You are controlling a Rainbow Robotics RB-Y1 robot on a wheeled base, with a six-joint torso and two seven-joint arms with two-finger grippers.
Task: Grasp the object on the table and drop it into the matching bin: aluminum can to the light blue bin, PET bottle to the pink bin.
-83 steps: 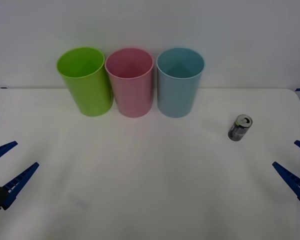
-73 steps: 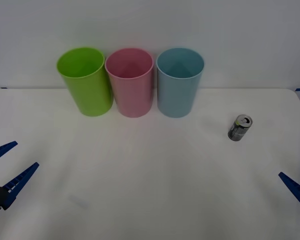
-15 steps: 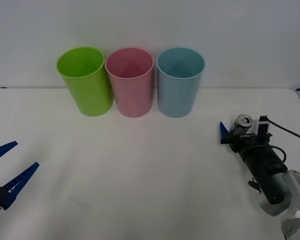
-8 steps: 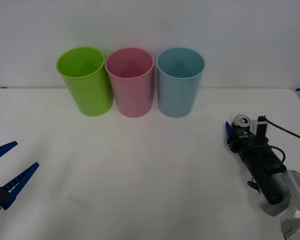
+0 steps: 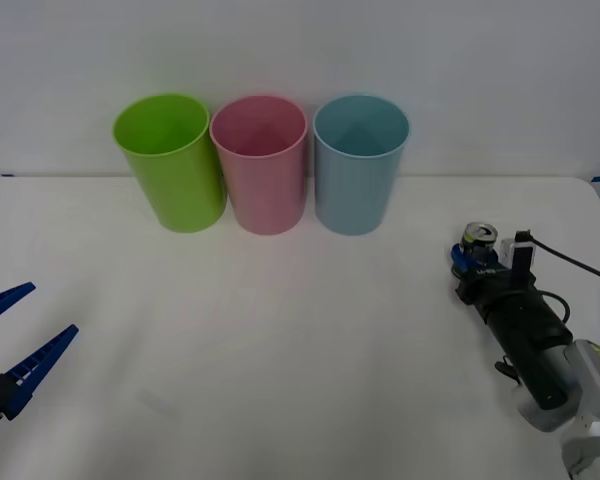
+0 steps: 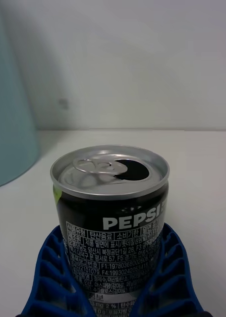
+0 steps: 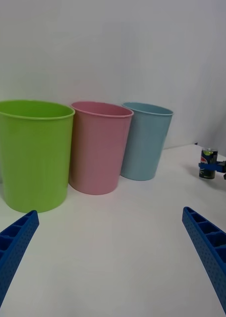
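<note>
- Right claw (image 5: 472, 258) is on the aluminum can (image 5: 477, 240) at the right side of the white desk (image 5: 300, 340) — blue ribbed fingers (image 6: 53, 277) clamped on the can's lower body from both sides.
- The can stands upright, silver top up, pull tab and open mouth plain to see in the right wrist view, with "PEPSI" across the dark side.
- It sits well to the right of the light blue bin (image 5: 360, 163) and nearer the robot.
- Along the back of the desk: lime green bin (image 5: 170, 160), pink bin (image 5: 260, 163), light blue bin, side by side, all upright.
- Left claw (image 5: 15, 345) hangs high at the near left edge — fingers spread wide apart, gripping nothing, well away from the bins.
</note>
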